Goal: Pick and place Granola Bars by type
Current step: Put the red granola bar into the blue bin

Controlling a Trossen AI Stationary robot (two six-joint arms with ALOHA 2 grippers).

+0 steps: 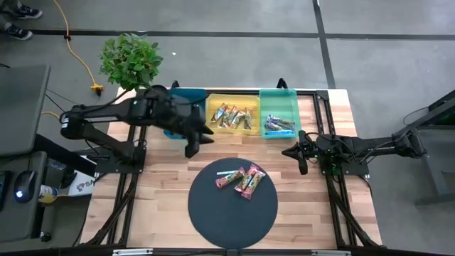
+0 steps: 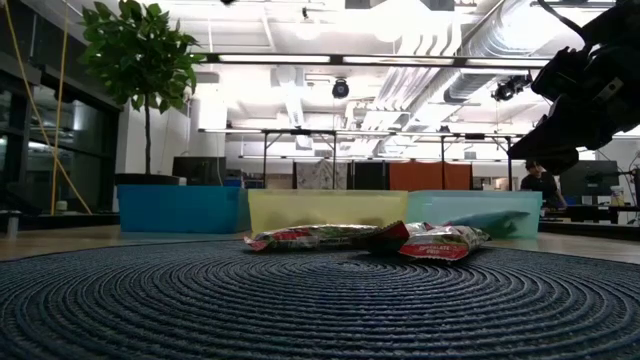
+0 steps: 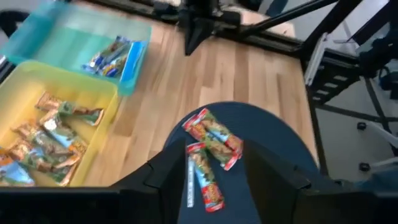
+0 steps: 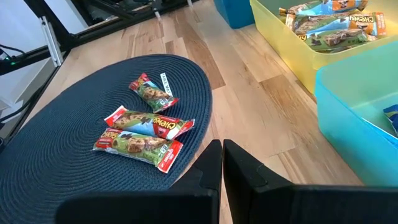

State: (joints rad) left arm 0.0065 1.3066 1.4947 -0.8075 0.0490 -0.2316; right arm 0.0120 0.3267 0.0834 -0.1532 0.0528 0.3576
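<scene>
Three trays, one mat, two arms and granola bars of three wrapper colours were on the table.

Three pink-red bars (image 4: pixel 149 122) lay on the single round mat (image 1: pixel 213 210). The three trays stood in a row: one dark blue tray (image 1: pixel 190 99), one yellow tray (image 1: pixel 211 102) holding several orange-tan bars (image 1: pixel 234 117) too crowded to count, and one teal tray (image 1: pixel 279 99) holding a few blue bars (image 1: pixel 279 126). One potted plant (image 1: pixel 131 60) stood nearby.
</scene>
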